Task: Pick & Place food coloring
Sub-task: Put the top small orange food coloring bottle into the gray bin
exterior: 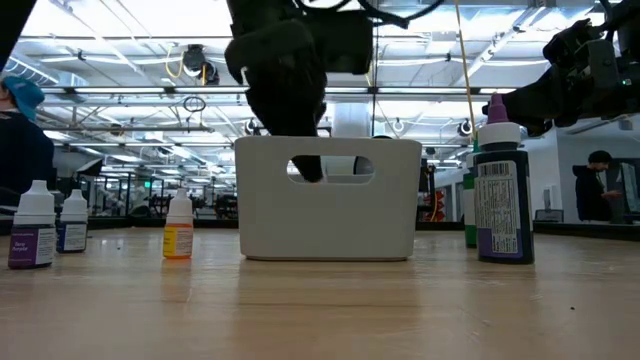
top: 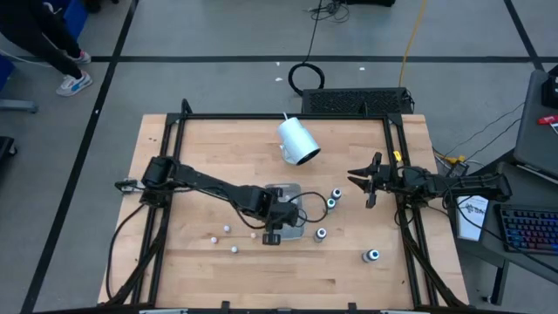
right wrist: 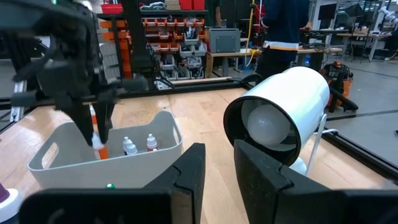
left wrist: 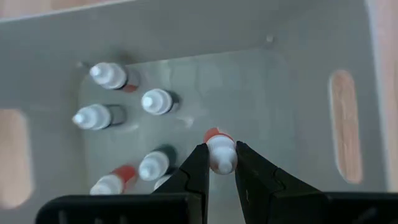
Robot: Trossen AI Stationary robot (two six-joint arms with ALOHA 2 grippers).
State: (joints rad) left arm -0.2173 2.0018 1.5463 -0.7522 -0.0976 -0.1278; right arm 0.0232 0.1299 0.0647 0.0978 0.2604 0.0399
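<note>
The left gripper (left wrist: 219, 163) has its fingers clamped on a tiny whitish orange-banded food coloring bottle (left wrist: 219, 149) over the pale rectangular plastic tray (left wrist: 249, 74), above six similar bottles. Beside it, the right gripper (top: 366, 181) waits, fingers apart, near the white cylindrical lamp (top: 298, 141).

Two dark, near-black arms, built of slim tubular links and chunkier joint housings. Left arm (top: 205, 185) long and slender, thickening into a blocky wrist, black cables looping from its base. Right arm (top: 445, 184) just as dark, with a small yellow mark on the frame beside it. Fingers (left wrist: 198, 177) matte black, flat-faced, tapering to narrow tips. Right arm's fingers (right wrist: 189, 168) broader, smooth, same matte black.
</note>
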